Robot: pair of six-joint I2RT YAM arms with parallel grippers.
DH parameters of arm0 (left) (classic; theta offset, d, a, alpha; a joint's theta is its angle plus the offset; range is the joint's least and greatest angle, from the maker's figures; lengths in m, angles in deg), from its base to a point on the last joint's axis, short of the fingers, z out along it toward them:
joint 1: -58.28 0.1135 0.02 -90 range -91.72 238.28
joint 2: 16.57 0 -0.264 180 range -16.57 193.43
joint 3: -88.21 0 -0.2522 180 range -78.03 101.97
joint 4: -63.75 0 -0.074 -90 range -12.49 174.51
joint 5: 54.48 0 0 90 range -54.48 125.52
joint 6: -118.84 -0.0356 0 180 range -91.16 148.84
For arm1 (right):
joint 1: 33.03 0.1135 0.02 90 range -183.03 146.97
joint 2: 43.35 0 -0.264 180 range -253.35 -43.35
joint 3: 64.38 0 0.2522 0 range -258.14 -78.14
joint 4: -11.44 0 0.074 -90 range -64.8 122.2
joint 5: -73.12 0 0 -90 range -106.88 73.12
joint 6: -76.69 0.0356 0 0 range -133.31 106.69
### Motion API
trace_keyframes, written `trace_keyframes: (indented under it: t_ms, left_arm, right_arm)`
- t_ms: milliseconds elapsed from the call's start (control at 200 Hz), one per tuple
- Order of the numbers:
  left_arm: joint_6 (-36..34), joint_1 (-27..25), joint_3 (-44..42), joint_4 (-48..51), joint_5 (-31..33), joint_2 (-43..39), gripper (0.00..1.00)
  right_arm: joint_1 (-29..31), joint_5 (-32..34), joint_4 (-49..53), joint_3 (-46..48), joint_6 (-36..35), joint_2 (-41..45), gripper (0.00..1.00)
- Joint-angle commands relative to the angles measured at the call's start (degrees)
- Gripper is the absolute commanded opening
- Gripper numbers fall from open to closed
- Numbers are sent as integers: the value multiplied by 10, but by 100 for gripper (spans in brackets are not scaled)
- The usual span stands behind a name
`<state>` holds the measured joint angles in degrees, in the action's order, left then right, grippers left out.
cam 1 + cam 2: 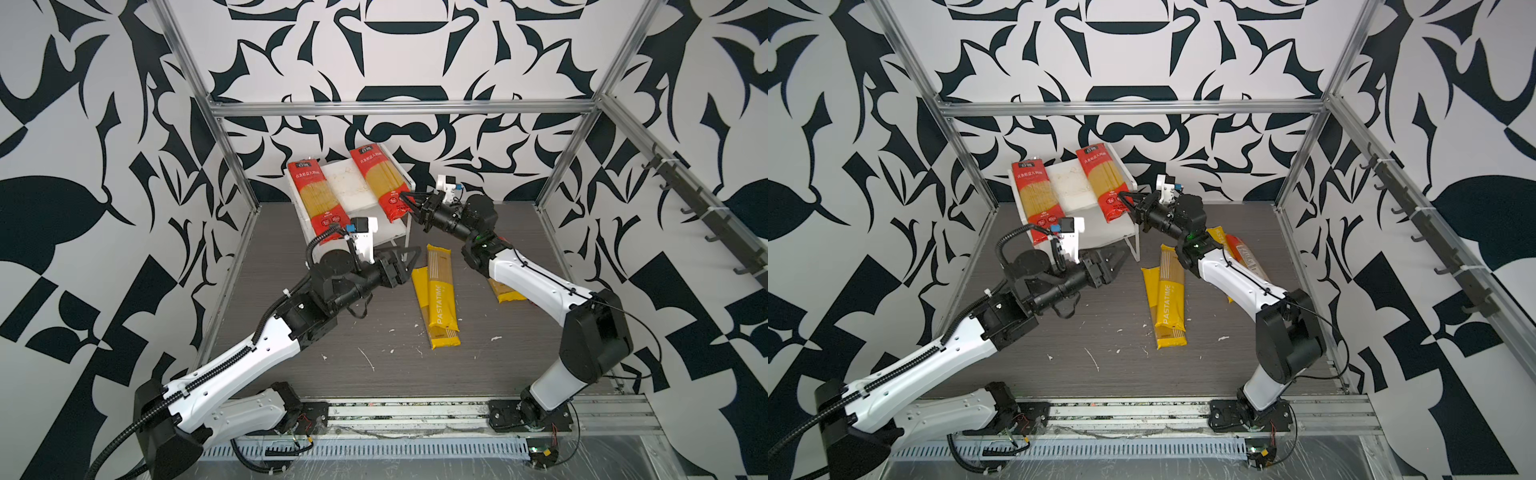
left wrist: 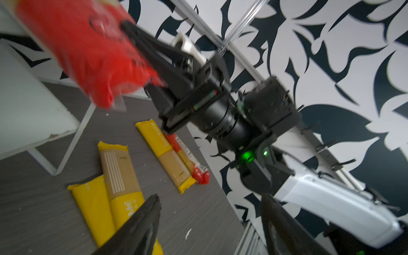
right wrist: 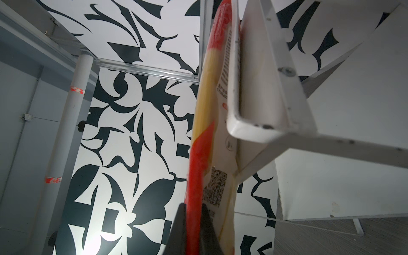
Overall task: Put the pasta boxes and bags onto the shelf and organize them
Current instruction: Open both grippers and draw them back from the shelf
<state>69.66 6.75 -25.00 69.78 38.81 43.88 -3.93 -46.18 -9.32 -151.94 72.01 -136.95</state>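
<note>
Shelf (image 1: 351, 187) at bench (image 1: 332, 365) 12 o'clock; top board holds 9 o'clock red pack (image 1: 318, 199) and 3 o'clock red pack (image 1: 380, 178). Right claw (image 1: 405, 198) clenched on latter's near end. Left claw (image 1: 413, 259) released, empty. Yellow packs (image 1: 442, 299) on bench.

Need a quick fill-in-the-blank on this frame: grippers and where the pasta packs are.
1. The pack that the right gripper is shut on is ___.
2. The left gripper is open and holds ___.
3. ___ packs rest on the shelf, on its top board.
4. ___ yellow packs lie on the table.
Missing: red; nothing; Two; Three.
</note>
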Motion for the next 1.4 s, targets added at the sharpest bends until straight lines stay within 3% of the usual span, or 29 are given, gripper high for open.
trace_keyframes:
  t_ms: [0,195,335,760,820,860,915,1020,1185,1395]
  left_arm:
    - [-51,-22,-50,3,65,-17,75]
    - [-118,-72,-158,-89,126,-32,75]
    - [-125,-75,-194,-105,141,-14,75]
    - [-136,-75,-209,-126,144,7,74]
    - [-136,-75,-209,-127,144,8,74]
    - [-136,-75,-209,-127,145,8,74]
    - [-136,-75,-209,-127,147,8,74]
    - [-136,-75,-207,-132,149,8,74]
    - [-138,-75,-197,-143,141,22,74]
    - [-145,-75,-181,-179,130,66,74]
  right_arm:
    - [21,15,-57,-52,-29,21,0]
    - [64,24,-33,-89,-39,-10,0]
    - [89,32,-30,-109,-40,-32,0]
    - [112,57,-8,-117,-44,-41,0]
    - [113,54,-7,-116,-43,-42,13]
    - [113,49,-10,-112,-41,-40,29]
    - [112,50,-15,-98,-39,-34,45]
    - [107,46,-12,-76,-40,-18,62]
    - [94,25,12,-49,-47,9,72]
    - [44,3,68,50,-73,82,73]
